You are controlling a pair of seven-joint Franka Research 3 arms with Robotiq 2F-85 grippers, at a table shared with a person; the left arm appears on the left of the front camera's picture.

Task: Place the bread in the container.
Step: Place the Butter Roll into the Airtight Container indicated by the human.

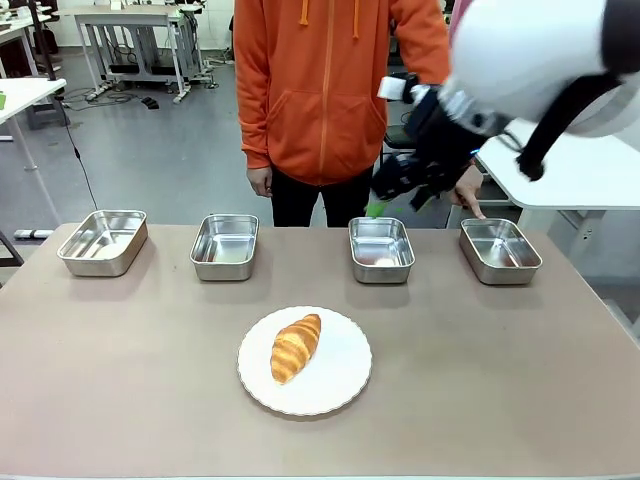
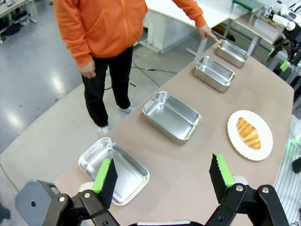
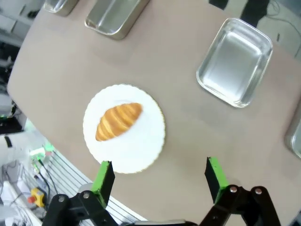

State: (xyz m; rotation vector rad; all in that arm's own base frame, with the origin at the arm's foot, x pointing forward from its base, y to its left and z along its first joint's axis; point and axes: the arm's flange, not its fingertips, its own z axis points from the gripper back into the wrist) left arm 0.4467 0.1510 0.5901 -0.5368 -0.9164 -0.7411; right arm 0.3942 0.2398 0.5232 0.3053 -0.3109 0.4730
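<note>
Four shiny steel rectangular pans (image 1: 381,249) line the worktop's (image 1: 500,380) far side. My right hand (image 3: 160,176) hangs spread and empty; below and ahead, the golden crescent croissant (image 3: 118,121) lies on a round white plate (image 3: 146,146). I should descend squarely, pinching across its width.

a round white plate (image 1: 335,385) with a scalloped rim sits on the brown table (image 1: 120,380), near its front edge. beyond the table's far edge stands a person in an orange hoodie (image 1: 325,80) and dark trousers (image 2: 106,84).
</note>
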